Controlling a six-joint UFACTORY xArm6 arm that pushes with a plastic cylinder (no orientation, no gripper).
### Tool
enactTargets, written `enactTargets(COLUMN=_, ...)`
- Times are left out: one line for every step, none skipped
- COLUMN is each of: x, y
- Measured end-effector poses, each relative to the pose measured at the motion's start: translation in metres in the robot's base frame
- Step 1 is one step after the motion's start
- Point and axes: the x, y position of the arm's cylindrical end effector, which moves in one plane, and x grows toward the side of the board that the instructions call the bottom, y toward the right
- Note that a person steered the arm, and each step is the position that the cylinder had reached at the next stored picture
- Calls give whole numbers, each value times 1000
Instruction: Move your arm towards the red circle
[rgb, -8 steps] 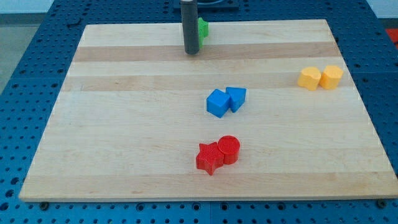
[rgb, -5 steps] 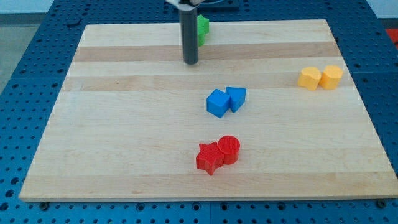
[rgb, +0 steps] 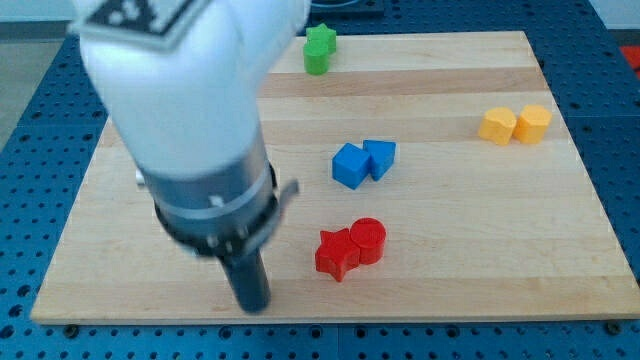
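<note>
The red circle (rgb: 368, 240) stands on the wooden board (rgb: 480, 230) low in the middle, touching a red star (rgb: 336, 253) on its left. My arm fills the view's left and its dark rod reaches down to my tip (rgb: 251, 305) near the board's bottom edge. The tip is to the left of the red star and a little lower, apart from both red blocks.
Two blue blocks, a cube (rgb: 350, 165) and a smaller one (rgb: 380, 158), touch each other above the red pair. Two yellow blocks (rgb: 497, 126) (rgb: 533, 123) sit side by side at the right. A green block (rgb: 319, 48) is at the top edge.
My arm has swept from the board's top, beside the green block, down to the bottom left of the red star. The arm body now fills the left of the view. No block moved.
</note>
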Motion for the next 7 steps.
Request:
enactTargets(x=0, y=0)
enactTargets(x=1, y=46)
enactTargets(x=1, y=123)
enactTargets(x=-4, y=185)
enactTargets(x=-26, y=186)
enactTargets(x=-44, y=178)
enactTargets(x=-45, y=149)
